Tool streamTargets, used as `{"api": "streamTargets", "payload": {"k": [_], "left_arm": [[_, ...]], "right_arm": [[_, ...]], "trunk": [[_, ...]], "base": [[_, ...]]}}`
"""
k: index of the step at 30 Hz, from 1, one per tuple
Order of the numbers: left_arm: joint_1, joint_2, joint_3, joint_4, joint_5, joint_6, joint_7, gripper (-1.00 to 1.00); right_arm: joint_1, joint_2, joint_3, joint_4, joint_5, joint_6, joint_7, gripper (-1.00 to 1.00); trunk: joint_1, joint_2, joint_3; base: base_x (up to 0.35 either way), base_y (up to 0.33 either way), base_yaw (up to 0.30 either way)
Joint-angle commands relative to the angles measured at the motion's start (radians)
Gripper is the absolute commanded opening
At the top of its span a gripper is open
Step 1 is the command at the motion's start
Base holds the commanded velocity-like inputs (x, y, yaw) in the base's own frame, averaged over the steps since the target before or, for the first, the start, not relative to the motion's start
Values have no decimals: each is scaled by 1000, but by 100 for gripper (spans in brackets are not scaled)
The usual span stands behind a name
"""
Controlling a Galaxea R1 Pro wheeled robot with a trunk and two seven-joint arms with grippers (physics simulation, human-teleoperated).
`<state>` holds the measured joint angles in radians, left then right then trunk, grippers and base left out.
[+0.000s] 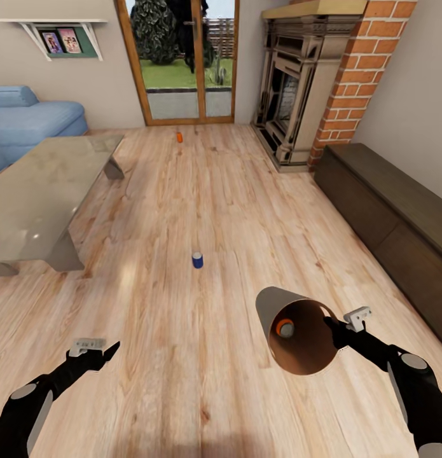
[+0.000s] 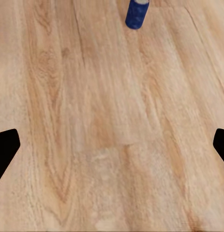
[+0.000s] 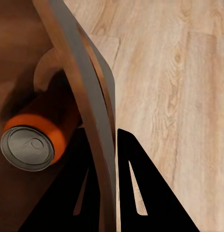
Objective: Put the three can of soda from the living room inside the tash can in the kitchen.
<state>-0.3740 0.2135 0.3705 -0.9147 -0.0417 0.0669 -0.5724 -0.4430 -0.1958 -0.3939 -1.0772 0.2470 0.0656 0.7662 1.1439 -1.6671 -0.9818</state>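
Pincer [image 1: 335,331] on my right pinched the tash can's [image 1: 271,305] rim, one orange can [image 1: 285,328] inside; my left pincer [image 1: 109,350] was spread.

My left wrist feed: blue soda can [image 2: 137,13] upright on wood plank floor [image 2: 112,125]; left gripper [image 2: 112,147] fingertips [image 2: 5,147] spread wide, holding nothing.

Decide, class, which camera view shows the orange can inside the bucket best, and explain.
The right wrist view: the orange can lies close up, its grey top clear, inside the bucket. The head view shows it small; the left wrist view shows floor and a blue can.
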Motion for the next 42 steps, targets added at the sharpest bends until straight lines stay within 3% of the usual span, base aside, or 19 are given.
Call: {"api": "streamTargets", "payload": {"k": [1, 20, 36, 42], "left_arm": [[0, 0, 0, 0, 1, 0, 0, 100], [1, -1, -1, 16, -3, -1, 8, 100], [0, 0, -1, 40, -3, -1, 15, 100], [0, 0, -1, 54, -2, -2, 14, 100]], "right_arm": [[0, 3, -1, -1, -13, 3, 8, -100], [0, 25, -6, -1, -15, 4, 10, -100], [0, 26, -3, 0, -13, 3, 17, -100], [0, 26, 3, -1, -14, 20, 21, -100]], "trunk": [[0, 0, 0], [0, 0, 0], [0, 0, 0], [0, 0, 0]], "base": [[326, 0, 0], [326, 0, 0], [326, 0, -3], [326, 0, -176]]}}
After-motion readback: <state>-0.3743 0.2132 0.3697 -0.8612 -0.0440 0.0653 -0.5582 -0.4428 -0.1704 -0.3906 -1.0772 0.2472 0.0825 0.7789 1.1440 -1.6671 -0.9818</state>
